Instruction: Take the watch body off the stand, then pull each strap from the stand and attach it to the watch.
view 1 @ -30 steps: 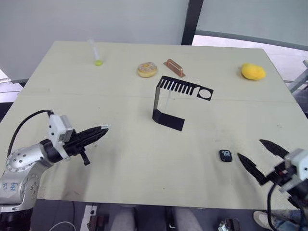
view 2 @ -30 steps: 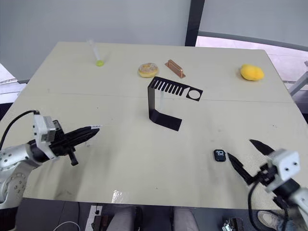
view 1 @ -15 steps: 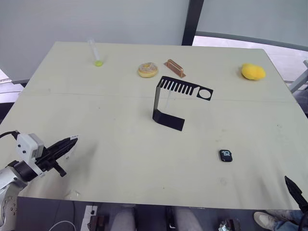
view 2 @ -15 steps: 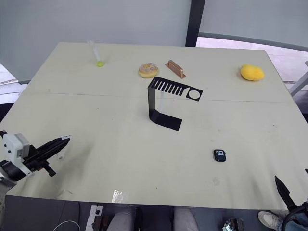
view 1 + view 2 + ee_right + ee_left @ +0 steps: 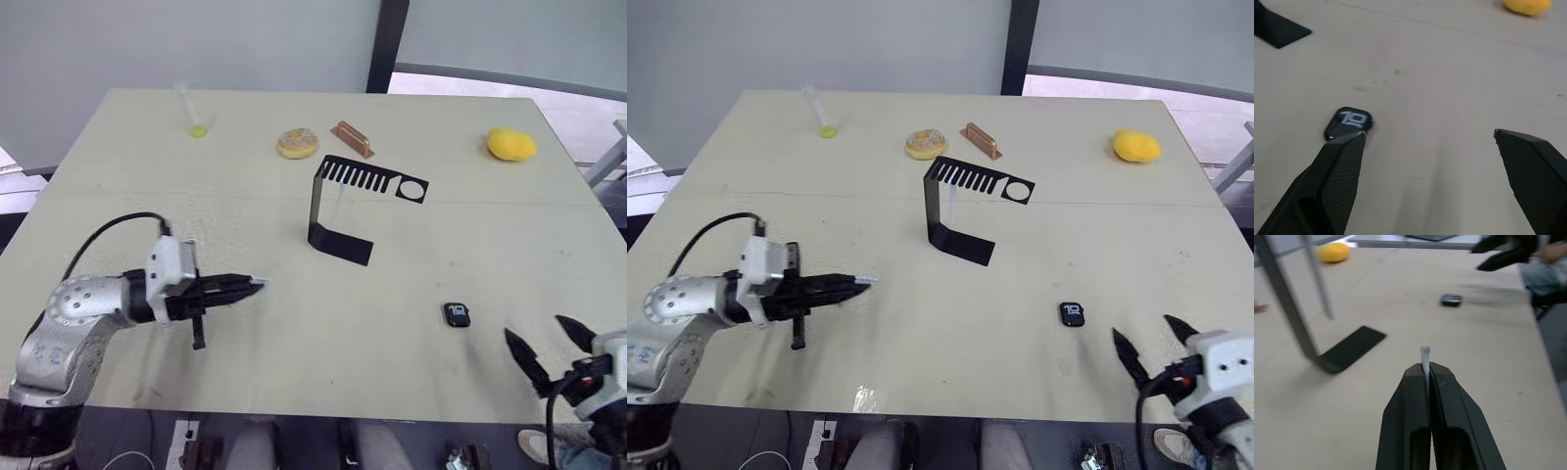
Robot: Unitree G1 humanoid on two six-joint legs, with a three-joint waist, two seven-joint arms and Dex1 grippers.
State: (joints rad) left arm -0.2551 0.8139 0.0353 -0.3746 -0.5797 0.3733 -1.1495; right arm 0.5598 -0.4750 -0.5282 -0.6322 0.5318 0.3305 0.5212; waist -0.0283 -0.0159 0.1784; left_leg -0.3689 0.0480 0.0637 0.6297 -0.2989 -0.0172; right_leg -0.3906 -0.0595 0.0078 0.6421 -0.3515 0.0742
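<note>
From the eye views, one watch body lies on the desk, off the one stand. The left claw is clenched on one white strap. The right claw is spread wide, near the watch.

In the left wrist view, just a little tip of strap sticks out. It could slip out, I think.

In the right wrist view, one finger is right beside the watch. It might bump it away.
</note>
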